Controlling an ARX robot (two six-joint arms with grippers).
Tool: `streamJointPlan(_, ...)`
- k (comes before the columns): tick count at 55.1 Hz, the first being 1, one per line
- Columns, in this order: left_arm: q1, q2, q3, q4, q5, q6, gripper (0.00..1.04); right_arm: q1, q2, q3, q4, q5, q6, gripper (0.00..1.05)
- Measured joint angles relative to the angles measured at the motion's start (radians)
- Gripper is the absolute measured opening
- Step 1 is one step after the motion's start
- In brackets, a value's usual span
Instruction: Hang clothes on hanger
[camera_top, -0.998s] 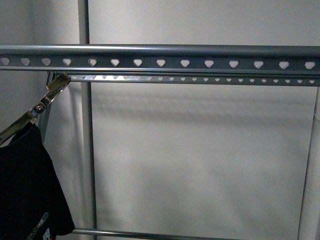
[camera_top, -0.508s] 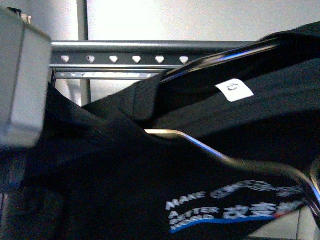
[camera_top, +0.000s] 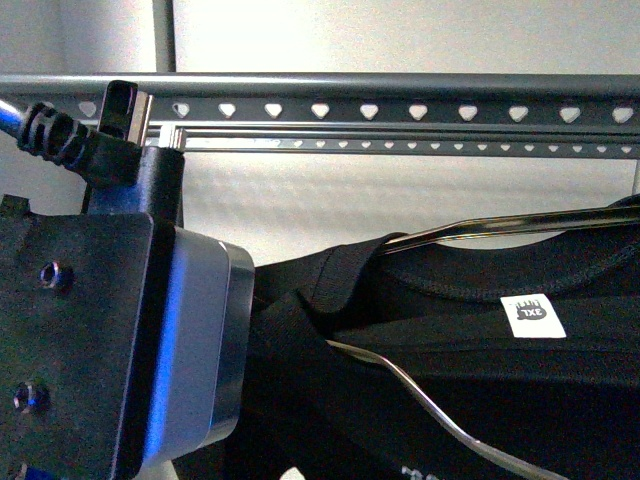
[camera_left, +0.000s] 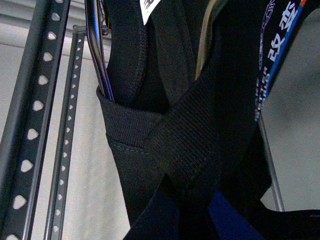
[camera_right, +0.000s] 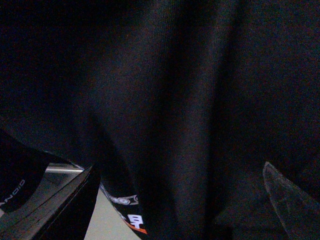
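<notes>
The black T-shirt (camera_top: 480, 340) hangs low at the right of the front view, on a thin metal wire hanger (camera_top: 420, 395), its white neck label (camera_top: 531, 315) showing. The grey rack rail (camera_top: 400, 108) with heart-shaped holes runs across the top, above the shirt. My left arm's body (camera_top: 120, 340) fills the lower left. In the left wrist view my left gripper (camera_left: 185, 220) is shut on the shirt's cloth away from the collar, with the rack rail (camera_left: 35, 105) beside it. In the right wrist view my right gripper (camera_right: 185, 200) is open, with black shirt cloth (camera_right: 165, 100) filling the frame between its fingers.
A second, thinner holed rail (camera_top: 400, 146) lies just behind the first. A pale wall (camera_top: 400, 210) stands behind the rack, with a vertical post (camera_top: 163, 40) at the upper left. A cable plug (camera_top: 70, 140) sticks out from my left arm near the rail.
My left arm has swung into the front view's lower left. The shirt on its wire hanger has dropped lower and to the right, uncovering the whole rail.
</notes>
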Motion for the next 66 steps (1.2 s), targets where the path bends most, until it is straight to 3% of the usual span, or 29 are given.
streamJointPlan(23,0.001,0.0,0.0,0.0,-0.011,0.008,0.05,0.0,0.0,0.0,0.0,-0.002,0.0,0.97)
streamJointPlan(25,0.001,0.0,0.0,0.0,-0.011,0.009,0.05,-0.029,0.023,-0.001,0.04,-0.111,0.036,0.97)
streamJointPlan(29,0.003,0.0,0.0,0.0,-0.016,0.015,0.05,-0.224,0.167,0.014,0.247,-0.56,0.2,0.97)
streamJointPlan(30,0.003,0.0,0.0,0.0,-0.016,0.016,0.05,-0.296,0.236,0.034,0.306,-0.722,0.23,0.97)
streamJointPlan(33,0.002,0.0,0.0,0.0,-0.014,0.018,0.05,-0.38,0.352,0.081,0.388,-0.876,0.22,0.97)
streamJointPlan(35,0.002,0.0,0.0,0.0,-0.014,0.018,0.05,-0.398,0.475,0.151,0.426,-0.964,0.145,0.97)
streamJointPlan(37,0.004,0.0,0.0,0.0,-0.015,0.018,0.05,-0.391,0.565,0.21,0.422,-0.971,0.057,0.97)
streamJointPlan(47,0.004,0.0,0.0,0.0,-0.02,0.016,0.05,-0.314,1.023,0.504,0.329,-0.885,-0.659,0.97)
streamJointPlan(52,0.004,0.001,0.0,0.0,-0.02,0.016,0.05,-0.296,1.122,0.57,0.308,-0.857,-0.913,0.97)
streamJointPlan(57,0.004,0.001,0.0,0.0,-0.018,0.017,0.05,-0.28,1.17,0.64,0.168,-0.838,-1.315,0.97)
streamJointPlan(61,0.004,0.001,0.0,0.0,-0.018,0.018,0.05,-0.264,1.173,0.653,0.18,-0.822,-1.44,0.97)
streamJointPlan(66,0.004,0.001,0.0,0.0,-0.018,0.017,0.05,-0.25,1.173,0.661,0.194,-0.813,-1.495,0.97)
